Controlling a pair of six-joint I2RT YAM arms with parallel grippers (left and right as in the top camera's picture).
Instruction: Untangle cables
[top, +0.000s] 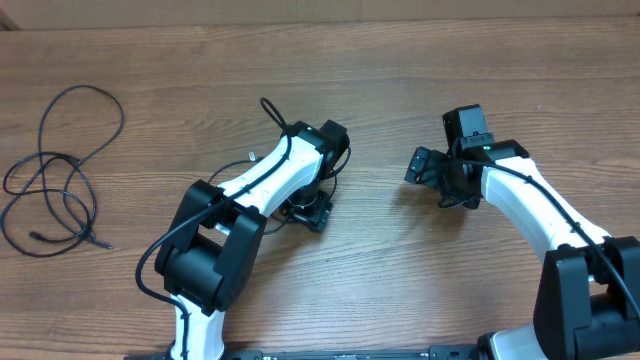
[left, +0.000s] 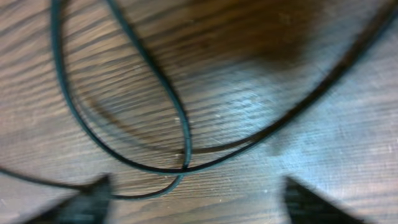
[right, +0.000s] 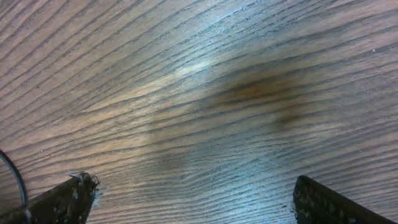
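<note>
One thin black cable (top: 50, 157) lies in loose loops at the table's far left, away from both arms. A second cable (top: 272, 113) sticks out from under my left arm. In the left wrist view, cable strands (left: 186, 137) cross and loop on the wood just ahead of my left gripper (left: 199, 202). It is open, with cable strands on the wood between its fingers (left: 93, 202). In the overhead view the left gripper (top: 305, 210) points down at the table's middle. My right gripper (top: 425, 165) is open over bare wood, its jaws (right: 199, 199) empty. A thin black strand (right: 15, 174) curves past its left finger.
The wooden table (top: 400, 70) runs wide to the back edge. The two arms stand close together near the middle, with a gap of bare wood (top: 375, 190) between the grippers. The arm bases sit at the front edge.
</note>
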